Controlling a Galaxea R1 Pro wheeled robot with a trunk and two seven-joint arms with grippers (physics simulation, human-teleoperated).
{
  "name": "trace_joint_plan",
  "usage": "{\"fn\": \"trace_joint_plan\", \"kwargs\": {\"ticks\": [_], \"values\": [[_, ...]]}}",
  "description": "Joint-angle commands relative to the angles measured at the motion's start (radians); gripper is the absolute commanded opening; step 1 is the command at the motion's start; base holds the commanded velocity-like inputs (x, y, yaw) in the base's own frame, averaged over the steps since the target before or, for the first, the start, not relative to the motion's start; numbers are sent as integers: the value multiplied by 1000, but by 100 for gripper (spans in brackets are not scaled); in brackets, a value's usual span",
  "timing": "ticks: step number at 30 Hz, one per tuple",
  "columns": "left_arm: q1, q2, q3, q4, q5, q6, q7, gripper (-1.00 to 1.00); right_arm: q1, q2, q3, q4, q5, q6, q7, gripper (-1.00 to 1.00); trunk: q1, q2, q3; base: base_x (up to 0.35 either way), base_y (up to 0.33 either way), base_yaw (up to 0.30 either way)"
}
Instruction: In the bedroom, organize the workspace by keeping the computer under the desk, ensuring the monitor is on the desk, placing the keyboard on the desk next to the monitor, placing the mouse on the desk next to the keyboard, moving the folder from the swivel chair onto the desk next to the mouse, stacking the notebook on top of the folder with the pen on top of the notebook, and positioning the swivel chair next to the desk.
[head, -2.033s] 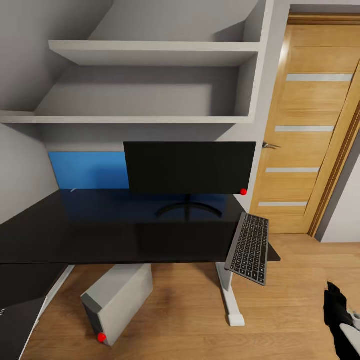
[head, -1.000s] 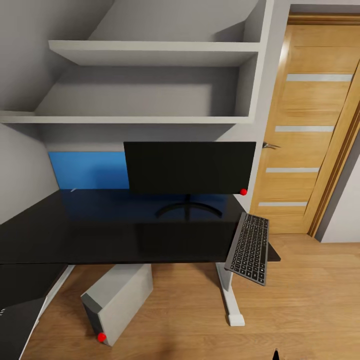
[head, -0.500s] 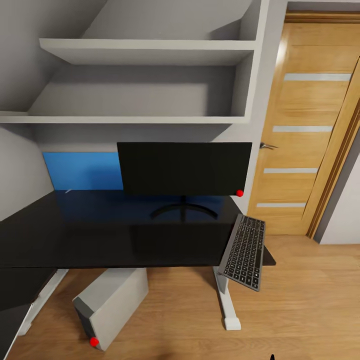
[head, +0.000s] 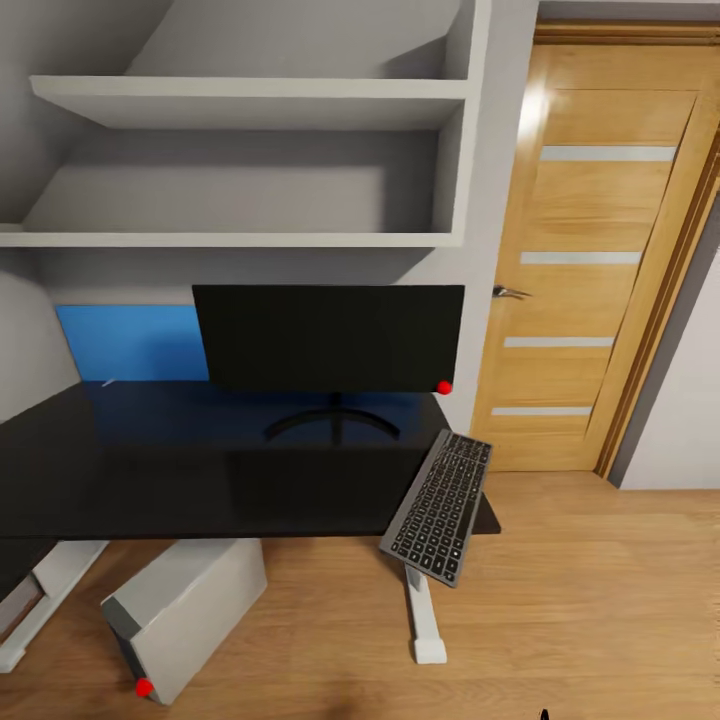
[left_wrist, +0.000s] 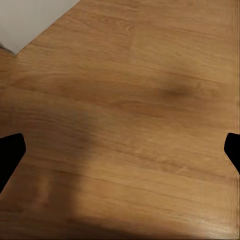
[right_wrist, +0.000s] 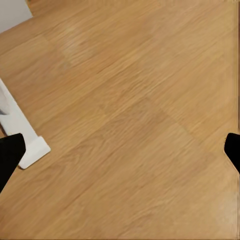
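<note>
Black surface (head: 200, 470) now sits further left in my head view, so I moved, not the things. Keyboard (head: 437, 507) hangs off its right end, beside the monitor (head: 328, 338); computer (head: 185, 615) below. Both end effectors gape wide, holding nothing.

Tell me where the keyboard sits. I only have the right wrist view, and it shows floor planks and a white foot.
Observer: The keyboard lies at the right end of the desk, and its near end sticks out past the front edge.
Operator: Is the monitor up there?
Observer: Yes, the monitor stands upright at the back of the desk, behind the keyboard.
Operator: And my left gripper?
Observer: The left gripper is open above the bare wood floor, with nothing between its fingers.
</note>
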Motion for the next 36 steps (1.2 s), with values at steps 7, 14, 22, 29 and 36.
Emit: {"fn": "trace_joint_plan", "kwargs": {"ticks": [7,14,22,29,36], "values": [[-1,2,-6,-2,8,-1,9,100,-1,1,6,1,-7,-4,-2,100,0,-1,-1,0,-346,0],[-1,2,-6,-1,9,-1,9,100,-1,2,6,1,-7,-4,-2,100,0,-1,-1,0,-346,0],[-1,2,-6,15,9,-1,9,100,-1,6,6,1,-5,-4,-2,100,0,-1,-1,0,-346,0],[-1,2,-6,16,7,-2,9,100,-1,6,6,1,-6,-4,-2,100,0,-1,-1,19,-343,0],[-1,2,-6,16,7,-3,9,100,-1,8,6,1,-7,-4,-2,100,0,-1,-1,164,-300,7]]}}
